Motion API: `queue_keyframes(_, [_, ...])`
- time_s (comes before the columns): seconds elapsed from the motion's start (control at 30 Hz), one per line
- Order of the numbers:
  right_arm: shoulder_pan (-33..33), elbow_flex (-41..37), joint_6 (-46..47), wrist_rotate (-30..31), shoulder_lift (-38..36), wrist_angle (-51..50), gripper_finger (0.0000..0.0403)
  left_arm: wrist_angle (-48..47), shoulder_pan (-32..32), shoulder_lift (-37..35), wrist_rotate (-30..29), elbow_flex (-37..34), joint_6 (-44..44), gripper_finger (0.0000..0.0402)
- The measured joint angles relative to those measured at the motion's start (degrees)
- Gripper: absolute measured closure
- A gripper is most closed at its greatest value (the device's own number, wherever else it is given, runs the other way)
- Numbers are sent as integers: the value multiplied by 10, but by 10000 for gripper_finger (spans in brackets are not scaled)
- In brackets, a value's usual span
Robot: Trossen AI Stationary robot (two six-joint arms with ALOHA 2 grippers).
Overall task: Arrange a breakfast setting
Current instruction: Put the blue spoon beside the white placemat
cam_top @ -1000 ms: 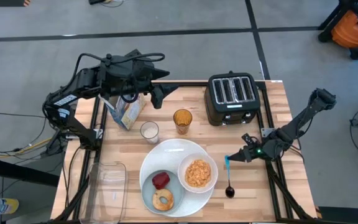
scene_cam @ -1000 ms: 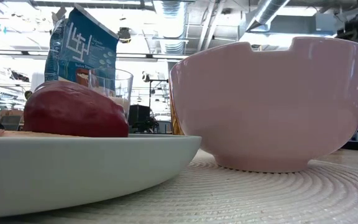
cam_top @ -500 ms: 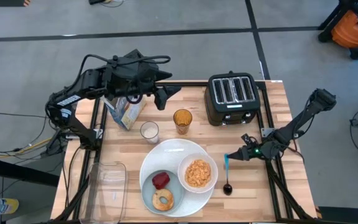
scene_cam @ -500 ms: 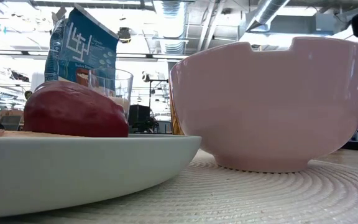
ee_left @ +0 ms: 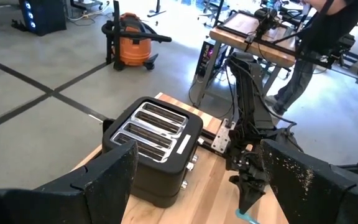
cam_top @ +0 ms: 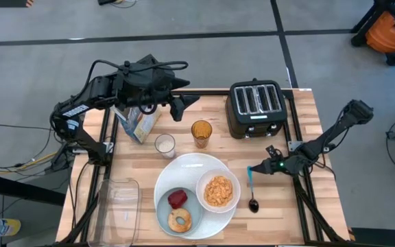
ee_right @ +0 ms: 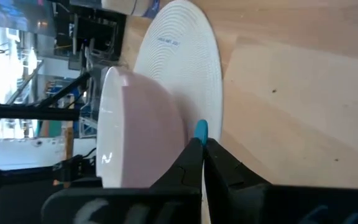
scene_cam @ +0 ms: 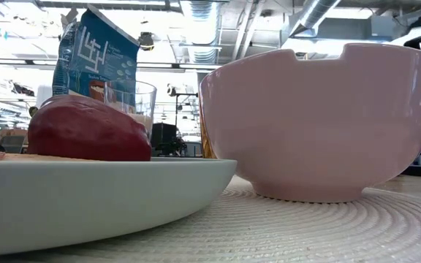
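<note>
Spoon going down beside the plate; the setting is nearly laid.

My right gripper [cam_top: 260, 169] is pinched shut on the tip of the blue-handled spoon [cam_top: 252, 189], whose bowl seems to touch the table just right of the large white plate [cam_top: 192, 165]. On that plate sit the pale-pink bowl [cam_top: 218, 191] of orange cereal flakes [cam_top: 218, 190] and the small pale-blue plate [cam_top: 163, 215] carrying red apple [cam_top: 177, 199] and browned bagel ring [cam_top: 180, 219]. Only releasing the spoon looks left. My left gripper [cam_top: 184, 106] hangs spread wide and empty near the blue cereal box [cam_top: 137, 123].
</note>
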Motion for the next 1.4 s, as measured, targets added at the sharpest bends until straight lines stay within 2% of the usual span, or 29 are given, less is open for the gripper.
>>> queue_keyframes(0.17, [-9, 0, 3, -1, 0, -4, 386, 0, 0, 0, 0, 0, 0, 79])
queue_keyframes(0.4, [-16, 0, 83, 5, 0, 33, 386, 0, 0, 0, -1, 0, 0, 79])
queue_keyframes(0.57, [-16, 12, 104, 36, 4, 32, 386, 0, 0, 0, 0, 0, 0, 79])
queue_keyframes(0.97, [-16, 12, 129, 33, 119, 38, 386, 0, 0, 0, -1, 0, 4, 79])
queue_keyframes(1.17, [-16, 12, 134, 30, 154, 55, 386, 1, 11, 0, -2, 0, 6, 79])
queue_keyframes(1.4, [-16, 14, 189, 31, 185, 58, 386, 0, 21, 0, -3, 0, 6, 79])
